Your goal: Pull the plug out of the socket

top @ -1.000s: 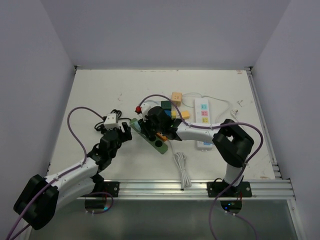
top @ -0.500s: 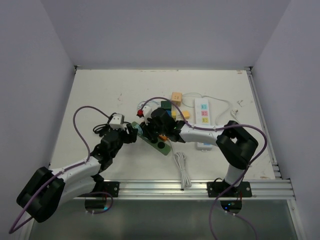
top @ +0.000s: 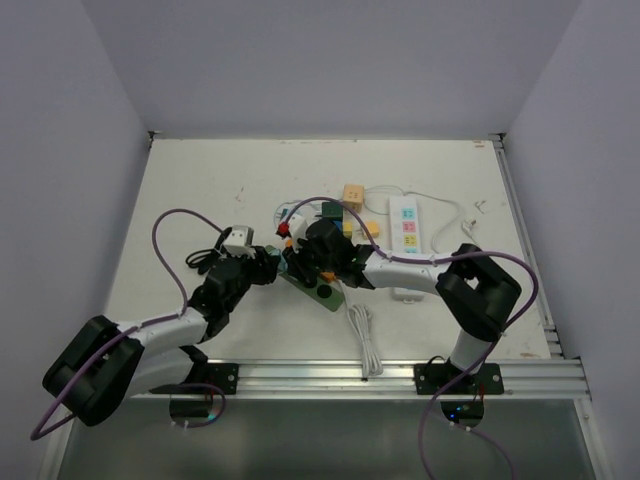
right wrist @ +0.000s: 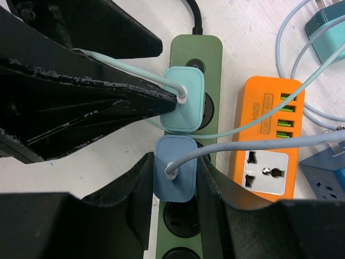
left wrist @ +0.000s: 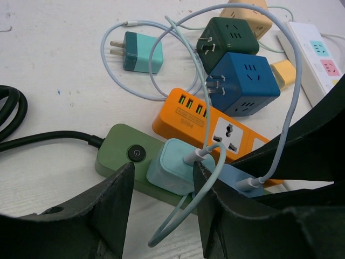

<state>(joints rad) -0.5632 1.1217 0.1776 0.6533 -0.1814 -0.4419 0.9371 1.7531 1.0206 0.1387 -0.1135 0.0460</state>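
Two plugs stand side by side in the strip [left wrist: 114,156] — the teal plug [left wrist: 171,171] next to the switch [left wrist: 137,154], the blue plug [right wrist: 175,175] just beside it on the far side. Your left gripper [left wrist: 163,175] straddles the teal plug along the strip's length, one side by the switch, the other toward the blue. Its jaws are parted, with a sliver of strip showing on the switch side, so it looks not yet pinched, though that contact is hard to judge. Your right gripper [right wrist: 175,162] is clamped on the blue plug across the strip's width. Each plug stands up from the strip's face — so the pull should go straight off that face, and your left is the one placed for the teal
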